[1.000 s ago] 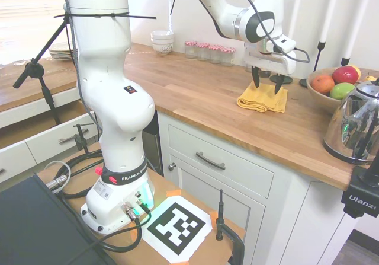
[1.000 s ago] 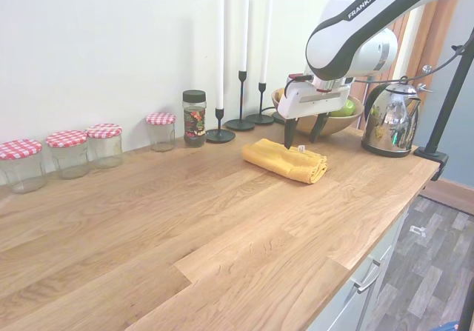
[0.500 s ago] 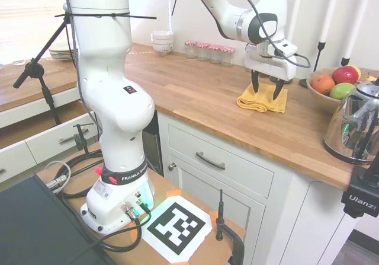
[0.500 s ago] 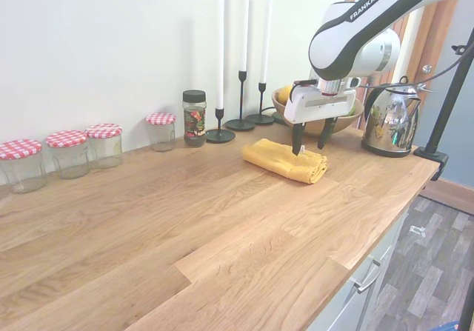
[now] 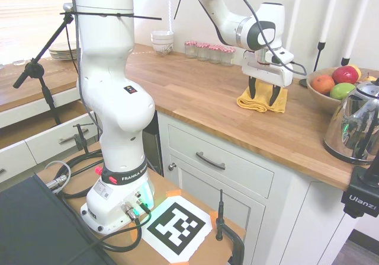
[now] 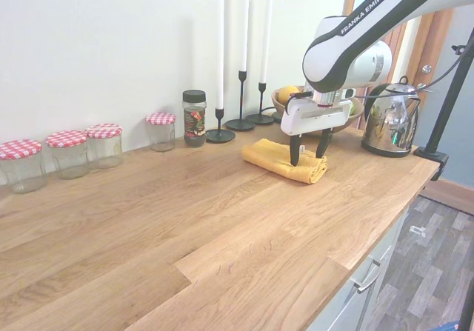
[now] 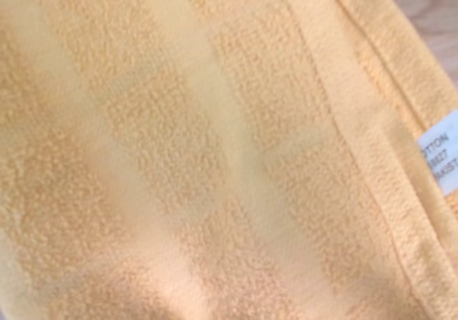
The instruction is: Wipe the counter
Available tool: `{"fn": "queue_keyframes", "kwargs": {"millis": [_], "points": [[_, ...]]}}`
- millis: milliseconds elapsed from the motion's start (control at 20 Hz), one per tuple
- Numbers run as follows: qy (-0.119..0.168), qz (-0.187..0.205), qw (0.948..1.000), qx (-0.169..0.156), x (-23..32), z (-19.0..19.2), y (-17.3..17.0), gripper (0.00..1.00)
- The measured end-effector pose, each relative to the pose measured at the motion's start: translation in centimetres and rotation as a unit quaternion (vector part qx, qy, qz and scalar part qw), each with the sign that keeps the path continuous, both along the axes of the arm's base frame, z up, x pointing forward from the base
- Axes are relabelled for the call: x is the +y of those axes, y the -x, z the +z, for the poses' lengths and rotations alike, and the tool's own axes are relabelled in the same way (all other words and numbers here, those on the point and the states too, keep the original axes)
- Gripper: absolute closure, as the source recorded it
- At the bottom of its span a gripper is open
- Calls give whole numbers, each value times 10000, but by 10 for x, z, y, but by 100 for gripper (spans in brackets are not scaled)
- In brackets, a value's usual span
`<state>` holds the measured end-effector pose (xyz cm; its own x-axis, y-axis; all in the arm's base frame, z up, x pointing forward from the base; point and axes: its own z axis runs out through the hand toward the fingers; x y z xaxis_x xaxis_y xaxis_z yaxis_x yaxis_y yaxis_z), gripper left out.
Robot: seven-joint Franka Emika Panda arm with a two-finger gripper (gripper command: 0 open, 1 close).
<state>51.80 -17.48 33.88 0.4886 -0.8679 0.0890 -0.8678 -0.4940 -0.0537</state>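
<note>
Wrist view shows yellow cloth's (image 7: 179,155) label (image 7: 440,159).

Yellow checked cloth (image 6: 285,160) on warm-brown counter (image 6: 185,220); red-gingham jar lids (image 6: 68,138).

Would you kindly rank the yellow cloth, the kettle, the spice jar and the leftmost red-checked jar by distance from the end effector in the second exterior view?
1. Yellow cloth, directly under the open end effector.
2. Kettle, just beyond it at the counter's end.
3. Spice jar, at the wall, on the other side.
4. Leftmost red-checked jar, at the far end.
</note>
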Motion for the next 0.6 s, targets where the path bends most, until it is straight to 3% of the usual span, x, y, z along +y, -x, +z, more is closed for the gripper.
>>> {"fn": "queue_keyframes", "kwargs": {"millis": [300,350,600], "points": [[-16,-32,10000,42,0,-7,-2,0],[-16,-32,10000,42,0,-7,-2,100],[-16,-37,10000,43,0,-7,-2,100]]}}
